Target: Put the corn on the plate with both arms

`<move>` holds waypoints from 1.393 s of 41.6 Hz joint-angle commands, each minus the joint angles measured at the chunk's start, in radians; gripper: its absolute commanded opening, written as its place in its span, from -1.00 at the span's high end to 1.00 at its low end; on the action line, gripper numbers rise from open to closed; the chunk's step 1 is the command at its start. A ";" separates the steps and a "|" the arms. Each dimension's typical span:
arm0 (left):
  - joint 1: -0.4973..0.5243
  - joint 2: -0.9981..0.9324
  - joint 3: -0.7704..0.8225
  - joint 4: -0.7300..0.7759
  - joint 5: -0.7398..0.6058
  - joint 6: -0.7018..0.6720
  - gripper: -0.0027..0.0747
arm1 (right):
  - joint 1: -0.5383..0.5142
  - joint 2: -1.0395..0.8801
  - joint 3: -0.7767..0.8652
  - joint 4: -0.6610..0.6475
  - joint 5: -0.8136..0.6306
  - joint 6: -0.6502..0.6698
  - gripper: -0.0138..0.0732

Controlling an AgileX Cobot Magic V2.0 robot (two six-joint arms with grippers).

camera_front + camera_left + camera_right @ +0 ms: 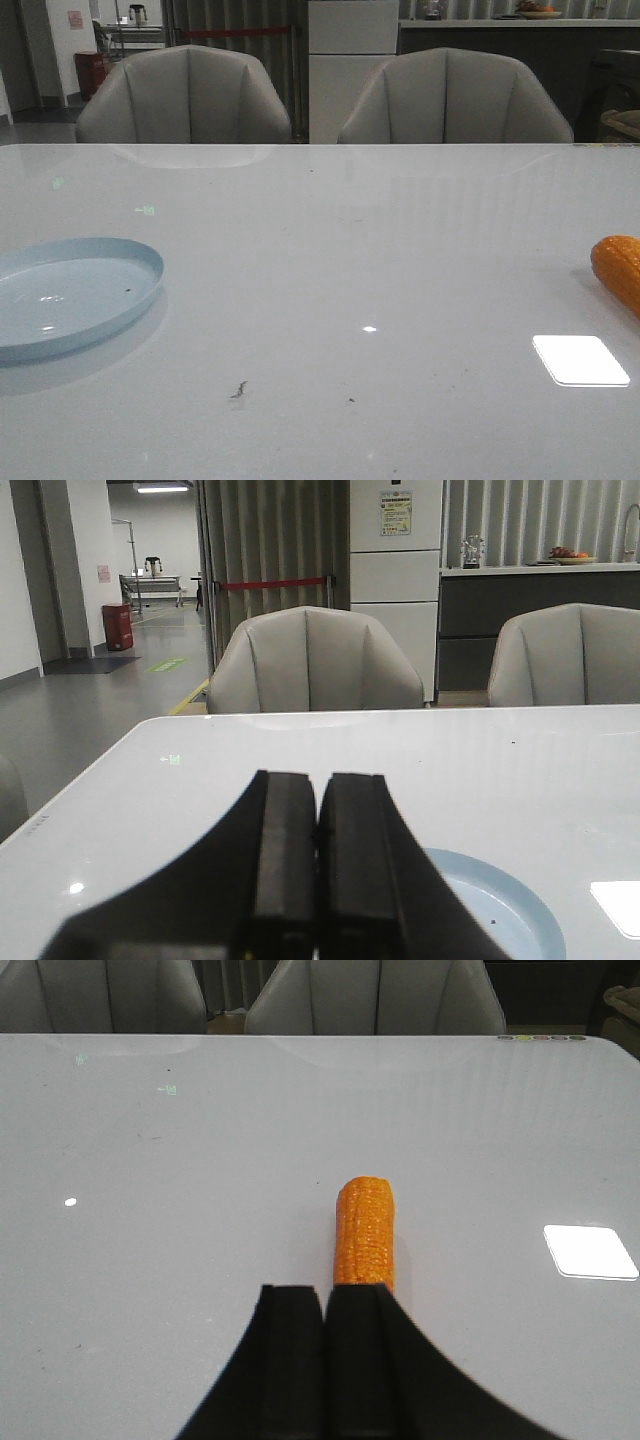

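Note:
The orange corn (618,270) lies on the white table at the far right edge of the front view, partly cut off. In the right wrist view the corn (365,1230) lies lengthwise just beyond my right gripper (325,1295), whose jaws are shut with nothing between them; one finger hides the cob's near end. The pale blue plate (30,340) sits empty at the table's left. My left gripper (318,785) is shut and empty, held above the table with the plate (505,920) beside and below it. Neither gripper shows in the front view.
Two grey chairs (185,95) (455,95) stand behind the table's far edge. A bright light reflection (580,360) lies on the table near the corn. A small dark mark (238,390) is on the tabletop toward the front.

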 commanded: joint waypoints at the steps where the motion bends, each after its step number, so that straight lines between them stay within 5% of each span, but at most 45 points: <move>1: 0.000 -0.022 0.037 -0.009 -0.095 -0.008 0.69 | 0.001 -0.026 -0.024 0.004 -0.088 -0.003 0.62; 31: 0.000 -0.022 0.037 -0.009 -0.095 -0.008 0.69 | 0.001 -0.026 -0.024 0.003 -0.098 -0.003 0.62; 42: 0.000 -0.022 0.024 -0.009 -0.280 -0.008 0.69 | 0.001 -0.026 -0.036 0.007 -0.375 0.002 0.62; 58: 0.000 0.092 -0.353 0.094 -0.094 -0.008 0.69 | 0.001 0.112 -0.495 0.012 -0.135 0.001 0.62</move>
